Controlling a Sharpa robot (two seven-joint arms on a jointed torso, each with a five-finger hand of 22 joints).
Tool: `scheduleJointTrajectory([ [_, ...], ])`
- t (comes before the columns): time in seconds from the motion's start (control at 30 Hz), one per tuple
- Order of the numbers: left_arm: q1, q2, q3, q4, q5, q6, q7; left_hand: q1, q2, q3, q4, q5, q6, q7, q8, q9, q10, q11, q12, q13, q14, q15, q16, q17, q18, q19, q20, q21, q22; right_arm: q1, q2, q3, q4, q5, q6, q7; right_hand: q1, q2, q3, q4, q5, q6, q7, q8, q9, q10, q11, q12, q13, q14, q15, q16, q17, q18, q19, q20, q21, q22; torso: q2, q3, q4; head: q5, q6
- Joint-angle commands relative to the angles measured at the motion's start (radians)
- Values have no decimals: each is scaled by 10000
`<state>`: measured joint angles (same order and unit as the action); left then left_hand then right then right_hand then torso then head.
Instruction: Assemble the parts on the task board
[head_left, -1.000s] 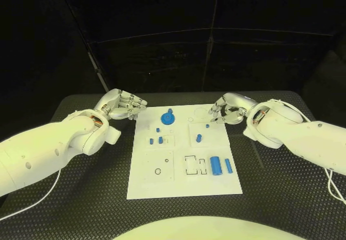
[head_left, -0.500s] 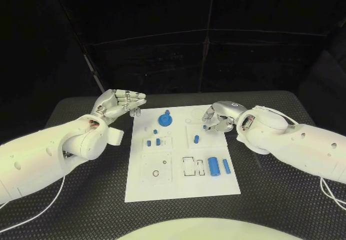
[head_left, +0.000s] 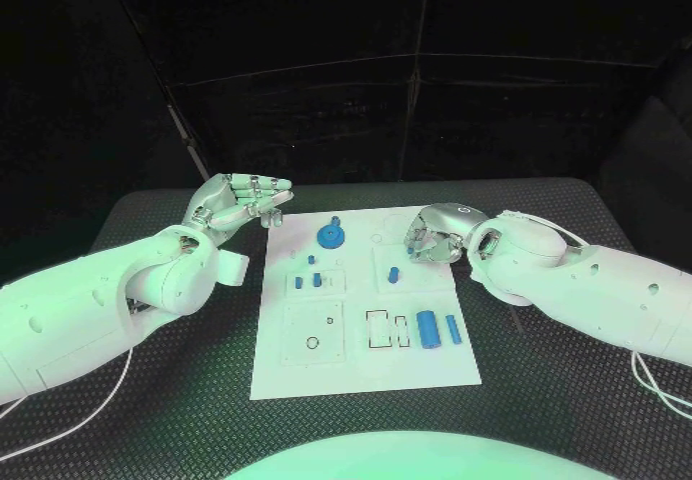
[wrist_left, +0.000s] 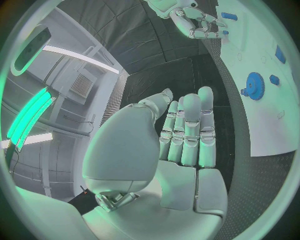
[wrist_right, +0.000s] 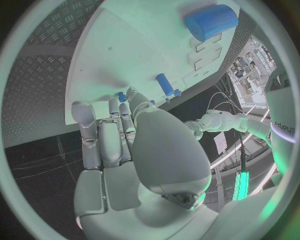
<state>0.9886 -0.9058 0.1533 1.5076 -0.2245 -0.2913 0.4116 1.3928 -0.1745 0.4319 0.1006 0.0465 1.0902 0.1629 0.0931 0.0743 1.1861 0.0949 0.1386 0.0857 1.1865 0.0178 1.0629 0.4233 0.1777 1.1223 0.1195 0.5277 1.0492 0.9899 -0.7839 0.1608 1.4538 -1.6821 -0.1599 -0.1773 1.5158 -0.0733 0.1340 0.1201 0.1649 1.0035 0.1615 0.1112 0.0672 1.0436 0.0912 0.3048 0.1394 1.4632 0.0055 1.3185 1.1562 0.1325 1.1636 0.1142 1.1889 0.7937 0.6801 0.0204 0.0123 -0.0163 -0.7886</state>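
Hands empty on both sides. Right hand (head_left: 433, 236) low over the far right corner of the board (head_left: 361, 370), fingers curled, thumb close to the fingertips, nothing held; same from its own wrist (wrist_right: 125, 150). Left hand (head_left: 238, 203) raised off the board's far left corner, over the table (head_left: 562, 390), palm turned sideways, fingers together and thumb apart, nothing in it either (wrist_left: 181, 145). Nearest the right hand, a short peg (head_left: 392, 273) on the board, just inside the fingertips; probably light, stiff plastic, smooth, best pinched across its sides between thumb and one finger, and likely to roll or skid if nudged. Further in, toward the left hand, the gear (head_left: 332, 237) at the far middle of the board, with a stub rising from it; toothed rim good for grip, hub likely a tight fit, so best taken from above by the rim and kept level. Below it, three small pins (head_left: 307, 280), close together and hard to single out with broad fingers. Nearer the robot, on the right, a thick cylinder (head_left: 428, 327) and a thin rod (head_left: 453, 329) lying side by side, just apart, beside rectangular slots (head_left: 382, 330); round and slick by the look, prone to roll, better clasped round the middle. Nothing standing between either hand and the parts; main risk judged to be knocking neighbours while reaching for one piece.
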Motion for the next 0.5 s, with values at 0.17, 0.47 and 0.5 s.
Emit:
scheduleJointTrajectory([
  [0.17, 7, 20, 14, 36, 159, 123, 237, 48, 109, -58, -7, 32, -107, 18, -56, -17, -87, 3, 55, 11, -66, -7, -74, -27, 45, -27, 18, -84, -26, 11, 131, -11, -96, -137, 482, -167, 29, 41, 331, -22, -80, 238, -29, -61, 5, 257, -28, -187, -212, 319, -8, 31, -60, 82, 124, -27, 99, 95, 4, 6, -8, 10, -44],
  [0.47, 6, 29, 14, 24, 160, 130, 214, 57, 116, -64, -10, 32, -115, 24, -59, -18, -97, 8, 57, 11, -70, -5, -79, -28, 44, -23, 20, -95, -35, 10, 224, -298, -107, -139, 547, -186, -27, 7, 622, -8, -123, 406, -59, -79, 4, 462, -59, -308, -384, 328, -33, 65, -29, 65, 170, -51, 167, 199, 1, 1, -6, 12, -100],
  [0.5, 6, 30, 14, 22, 160, 130, 213, 57, 116, -64, -10, 32, -115, 24, -59, -18, -97, 8, 57, 11, -70, -5, -79, -28, 44, -23, 20, -95, -35, 10, 238, -314, -109, -146, 547, -202, -37, 0, 656, -7, -126, 423, -61, -83, 3, 492, -63, -319, -401, 330, -37, 71, -23, 62, 177, -53, 178, 214, 2, 3, -8, 12, -100],
])
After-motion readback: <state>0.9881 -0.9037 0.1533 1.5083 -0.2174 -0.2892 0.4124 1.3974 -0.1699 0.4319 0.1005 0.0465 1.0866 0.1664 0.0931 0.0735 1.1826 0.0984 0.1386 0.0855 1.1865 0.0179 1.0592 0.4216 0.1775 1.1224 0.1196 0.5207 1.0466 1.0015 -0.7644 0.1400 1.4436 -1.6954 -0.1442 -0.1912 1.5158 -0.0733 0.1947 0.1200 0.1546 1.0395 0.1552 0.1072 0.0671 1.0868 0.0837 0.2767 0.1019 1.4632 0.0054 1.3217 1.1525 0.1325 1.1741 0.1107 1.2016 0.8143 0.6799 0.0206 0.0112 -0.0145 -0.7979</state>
